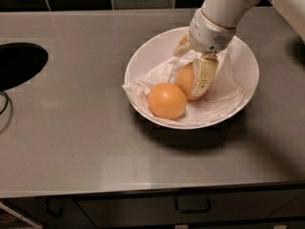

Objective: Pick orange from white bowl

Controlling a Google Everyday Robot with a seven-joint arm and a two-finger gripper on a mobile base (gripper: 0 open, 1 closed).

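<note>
The white bowl (245,56) stands on the steel counter, lined with crumpled white paper (217,101). The duller yellow-brown orange (184,81) lies near the bowl's middle. A brighter, rounder orange fruit (167,100) lies in front of it at the left. My gripper (187,74) reaches down into the bowl from the upper right. One cream finger (204,75) lies against the dull orange's right side and the other (181,45) sits behind it at the upper left. The fingers are open around this orange, which still rests on the paper.
The grey steel counter (86,128) runs across the view. A dark round opening (19,63) is at the left edge with a cable below it. Dark tiles line the back wall. A drawer handle (192,205) shows below the front edge.
</note>
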